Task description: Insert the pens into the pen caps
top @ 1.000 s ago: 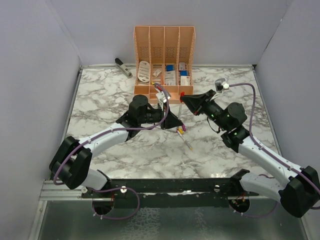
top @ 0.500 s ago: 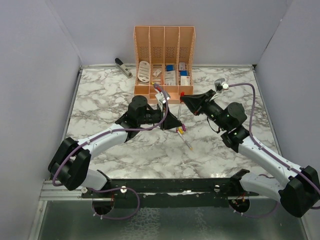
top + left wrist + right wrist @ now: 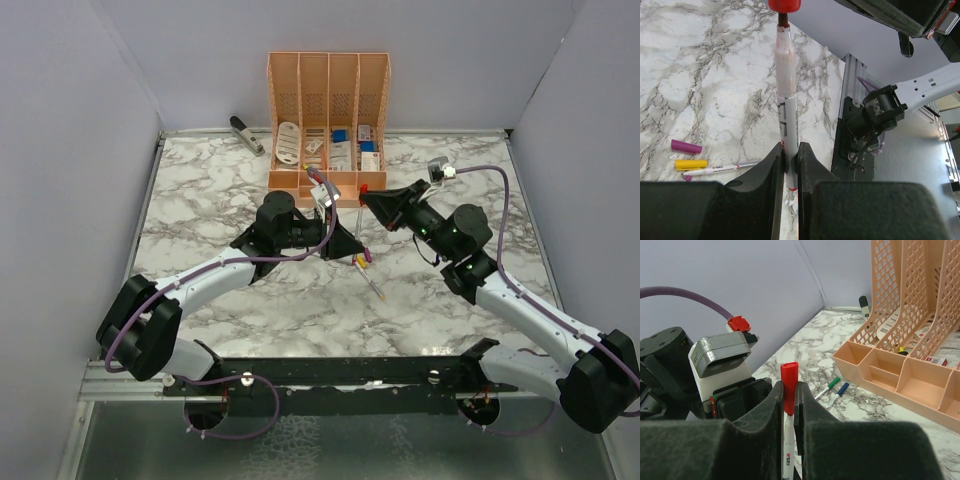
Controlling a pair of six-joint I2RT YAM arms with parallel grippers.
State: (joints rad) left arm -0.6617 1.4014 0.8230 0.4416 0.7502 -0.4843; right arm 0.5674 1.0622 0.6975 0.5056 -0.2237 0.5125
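My left gripper is shut on a white pen with a red tip and holds it upright above the table. My right gripper is shut on the red cap. The cap sits right at the pen's tip, and the pen hangs below it. A purple cap, a yellow cap and a loose pen lie on the marble under the grippers. A green-capped pen and a blue-capped pen lie near the organizer.
A peach organizer with blue and white items stands at the back centre, close behind the grippers. A grey-black stapler lies at the back left. Grey walls enclose the marble table on three sides.
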